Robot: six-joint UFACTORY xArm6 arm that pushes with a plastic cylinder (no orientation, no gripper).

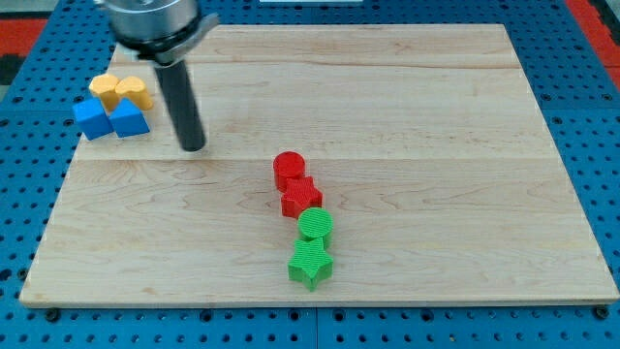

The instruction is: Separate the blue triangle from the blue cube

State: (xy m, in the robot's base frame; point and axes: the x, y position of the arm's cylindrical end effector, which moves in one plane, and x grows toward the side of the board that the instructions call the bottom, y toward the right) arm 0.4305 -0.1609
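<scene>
The arm comes into the picture from the view's top, at the left side. Only its lowest part shows: a round grey and black mount, cut off by the upper edge. From this mount a straight dark rod (181, 102) goes down, leaning a little toward the view's right. My tip (194, 147) is the lower end of the rod and it rests at the height of the table top (436, 116). The upper joints of the arm are outside the picture.

The blue triangle (129, 118) and blue cube (92, 118) are lying side by side, touching, at the board's upper-left edge.
</scene>
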